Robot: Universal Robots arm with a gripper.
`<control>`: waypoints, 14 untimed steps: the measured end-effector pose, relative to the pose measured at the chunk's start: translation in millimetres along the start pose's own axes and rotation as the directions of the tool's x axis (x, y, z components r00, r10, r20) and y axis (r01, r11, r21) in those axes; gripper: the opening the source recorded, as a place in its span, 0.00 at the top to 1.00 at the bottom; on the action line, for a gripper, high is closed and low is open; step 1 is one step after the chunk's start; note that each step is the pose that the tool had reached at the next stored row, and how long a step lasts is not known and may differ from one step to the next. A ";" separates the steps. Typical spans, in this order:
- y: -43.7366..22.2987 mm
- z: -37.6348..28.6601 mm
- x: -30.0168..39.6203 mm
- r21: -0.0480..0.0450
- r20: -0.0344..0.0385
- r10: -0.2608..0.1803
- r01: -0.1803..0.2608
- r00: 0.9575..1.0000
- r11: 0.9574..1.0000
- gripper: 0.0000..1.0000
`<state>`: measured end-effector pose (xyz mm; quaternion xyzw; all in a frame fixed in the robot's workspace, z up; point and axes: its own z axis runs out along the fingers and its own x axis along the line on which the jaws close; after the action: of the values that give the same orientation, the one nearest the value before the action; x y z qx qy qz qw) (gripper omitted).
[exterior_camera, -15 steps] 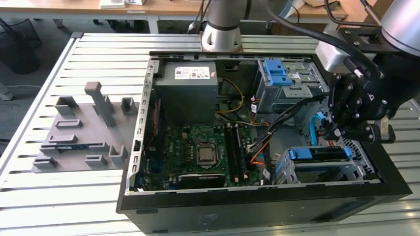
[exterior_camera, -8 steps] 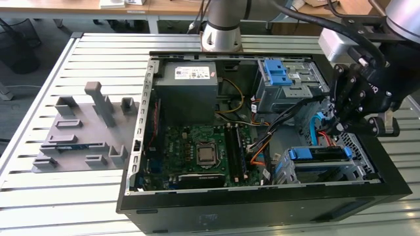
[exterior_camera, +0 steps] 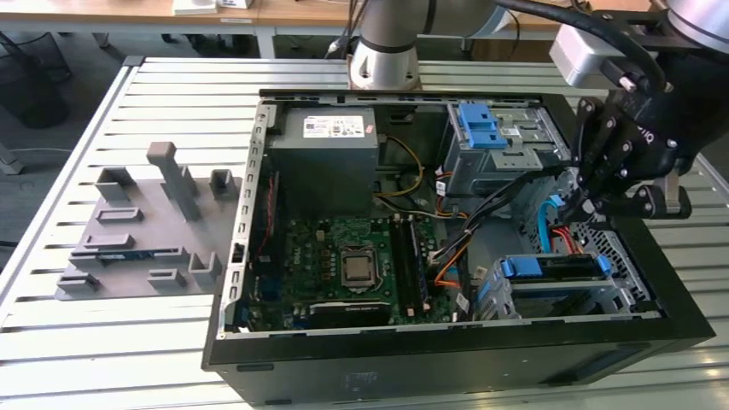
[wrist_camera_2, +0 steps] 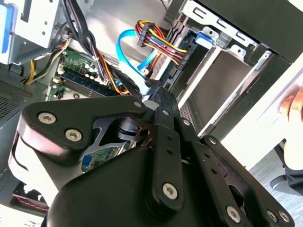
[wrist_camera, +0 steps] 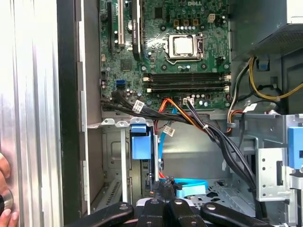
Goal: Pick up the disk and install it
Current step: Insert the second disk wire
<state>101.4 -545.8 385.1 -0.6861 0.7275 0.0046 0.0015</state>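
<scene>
The disk (exterior_camera: 555, 268) lies flat in a slot of the lower drive cage (exterior_camera: 615, 256) at the exterior view's right. Its blue carrier frame and dark edge show; the label is hidden. In the first wrist view the blue frame end (wrist_camera: 141, 142) sits in the cage, apart from my fingertips. My gripper (exterior_camera: 590, 203) hangs over the case's right side, a little above and beyond the cage, beside a blue flat cable (wrist_camera: 191, 189). Both wrist views show the fingers (wrist_camera_2: 163, 106) pressed together with nothing visible between them; the gripper (wrist_camera: 165, 185) is shut.
The open computer case (exterior_camera: 228, 282) holds a motherboard (exterior_camera: 341, 265), a power supply (exterior_camera: 324, 141) and an upper cage with a blue latch (exterior_camera: 479, 128). Cable bundles (wrist_camera: 208, 130) cross beside the cage. A grey parts fixture (exterior_camera: 142, 231) lies left. A hand (wrist_camera: 4, 189) rests at the table's edge.
</scene>
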 end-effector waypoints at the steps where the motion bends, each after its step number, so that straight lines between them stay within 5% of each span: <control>1: 0.1 -0.8 -1.2 0.000 0.000 0.000 0.000 1.000 1.000 0.89; 14: 1.8 -2.4 -9.0 0.000 -0.001 0.000 0.000 1.000 1.000 0.89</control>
<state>100.1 -536.7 387.7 -0.6861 0.7275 0.0042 0.0012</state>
